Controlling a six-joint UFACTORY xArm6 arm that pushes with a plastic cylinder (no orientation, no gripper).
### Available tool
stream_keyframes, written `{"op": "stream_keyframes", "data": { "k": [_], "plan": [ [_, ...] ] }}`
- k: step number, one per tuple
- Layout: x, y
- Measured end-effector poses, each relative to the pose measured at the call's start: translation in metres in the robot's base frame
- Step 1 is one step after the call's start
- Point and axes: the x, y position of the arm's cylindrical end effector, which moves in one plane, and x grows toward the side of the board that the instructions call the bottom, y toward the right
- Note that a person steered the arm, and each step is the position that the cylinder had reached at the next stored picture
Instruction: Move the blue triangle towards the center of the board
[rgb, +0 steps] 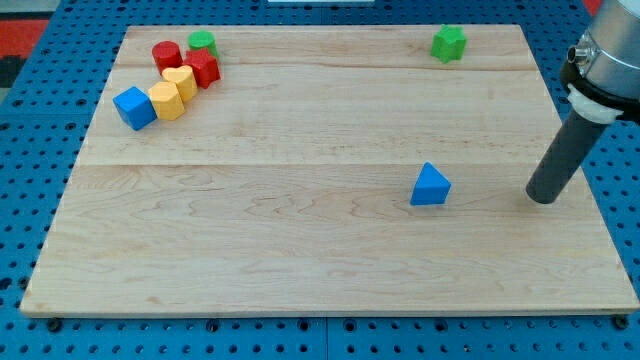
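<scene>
The blue triangle (430, 186) lies on the wooden board (300, 240), right of the board's middle and a little below it. My tip (541, 198) rests on the board near the right edge, well to the right of the blue triangle and about level with it. A clear gap separates them.
A cluster sits at the view's top left: a blue cube (134, 108), a yellow block (166, 102), a yellow heart (181, 81), a red cylinder (166, 54), a red block (204, 68), a green cylinder (202, 42). A green star (449, 43) lies at the top right.
</scene>
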Motion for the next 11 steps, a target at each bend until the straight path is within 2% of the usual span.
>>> {"op": "stream_keyframes", "data": {
  "k": [3, 4, 5, 7, 11],
  "plan": [
    [0.011, -0.002],
    [0.028, -0.043],
    [0.015, -0.113],
    [-0.030, -0.119],
    [-0.032, -0.119]
  ]
}}
